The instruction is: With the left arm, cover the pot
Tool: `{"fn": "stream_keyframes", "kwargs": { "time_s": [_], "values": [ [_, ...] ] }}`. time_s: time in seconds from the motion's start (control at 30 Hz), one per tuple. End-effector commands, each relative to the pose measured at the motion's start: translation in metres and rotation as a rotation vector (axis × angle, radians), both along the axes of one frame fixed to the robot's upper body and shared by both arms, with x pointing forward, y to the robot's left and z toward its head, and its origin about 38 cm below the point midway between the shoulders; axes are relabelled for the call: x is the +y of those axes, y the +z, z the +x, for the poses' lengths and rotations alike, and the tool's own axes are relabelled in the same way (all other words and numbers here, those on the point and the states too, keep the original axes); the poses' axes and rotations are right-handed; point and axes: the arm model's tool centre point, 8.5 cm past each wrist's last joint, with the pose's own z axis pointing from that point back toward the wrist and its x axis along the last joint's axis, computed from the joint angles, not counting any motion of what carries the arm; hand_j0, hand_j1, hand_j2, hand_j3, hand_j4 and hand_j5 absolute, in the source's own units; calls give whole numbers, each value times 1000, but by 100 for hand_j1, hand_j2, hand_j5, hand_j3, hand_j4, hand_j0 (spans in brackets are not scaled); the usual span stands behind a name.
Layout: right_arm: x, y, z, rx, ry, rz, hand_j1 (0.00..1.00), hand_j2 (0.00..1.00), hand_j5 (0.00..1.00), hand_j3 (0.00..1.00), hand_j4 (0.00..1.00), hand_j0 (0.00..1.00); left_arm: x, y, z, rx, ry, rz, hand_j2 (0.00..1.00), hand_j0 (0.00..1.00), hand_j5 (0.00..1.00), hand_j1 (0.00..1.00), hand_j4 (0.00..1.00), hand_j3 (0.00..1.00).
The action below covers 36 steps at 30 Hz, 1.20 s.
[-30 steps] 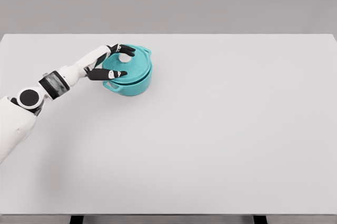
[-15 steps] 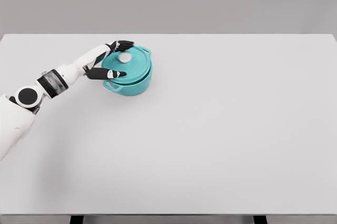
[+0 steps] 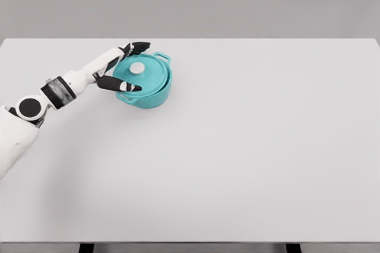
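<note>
— White and wide, the table (image 3: 249,158) carried only the teal pot (image 3: 144,94), which stood at its far left part, and the lid (image 3: 142,76) with a pale knob (image 3: 137,68) sat on the pot. Did we see it sit level?

— No, it looked off-centre to us, shifted left, the pot's rim bare on the right. Our left hand (image 3: 122,69) was beside the lid with fingers spread, holding nothing; the thumb (image 3: 126,87) was close to the lid's edge.

— So how to finish well?

— We judged the hand should first ease the lid right, square onto the pot, then draw away to the left, without brushing the lid, so it would not shift.
</note>
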Motion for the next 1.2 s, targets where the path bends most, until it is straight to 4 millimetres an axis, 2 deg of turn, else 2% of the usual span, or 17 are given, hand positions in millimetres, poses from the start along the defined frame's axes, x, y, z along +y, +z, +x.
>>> {"fn": "stream_keyframes", "kwargs": {
  "time_s": [0.0, 0.57, 0.63, 0.67, 0.7, 0.93, 1.0, 1.03, 1.17],
  "values": [
    [0, 0, 0, 0, 1, 0, 100, 100, 100, 100, 100, 100, 2, 2, 0, -1, 5, -9, 98, 98, 98, 98, 98, 98],
    [0, 0, 0, 0, 1, 0, 100, 100, 100, 100, 100, 100, 4, 9, 4, 13, 35, -115, 100, 100, 100, 100, 100, 100],
    [0, 0, 0, 0, 1, 0, 100, 100, 100, 100, 100, 100, 1, 13, 2, 9, 22, -131, 100, 100, 100, 100, 100, 100],
    [0, 0, 0, 0, 1, 0, 100, 100, 100, 100, 100, 100, 5, 21, -2, -10, 8, -126, 100, 100, 100, 100, 100, 100],
    [0, 0, 0, 0, 1, 0, 100, 100, 100, 100, 100, 100, 14, 36, -9, -39, -15, -120, 100, 100, 100, 100, 100, 100],
    [0, 0, 0, 0, 1, 0, 100, 100, 100, 100, 100, 100, 56, 91, -74, -88, -216, 20, 100, 100, 100, 100, 100, 100],
    [0, 0, 0, 0, 1, 0, 100, 100, 100, 100, 100, 100, 76, 92, -107, -78, -212, 52, 100, 100, 100, 100, 100, 100],
    [0, 0, 0, 0, 1, 0, 100, 100, 100, 100, 100, 100, 94, 94, -116, -70, -187, 84, 100, 100, 100, 100, 100, 100],
    [0, 0, 0, 0, 1, 0, 100, 100, 100, 100, 100, 100, 113, 82, -124, -37, -148, 94, 100, 100, 100, 100, 100, 100]
  ]
}}
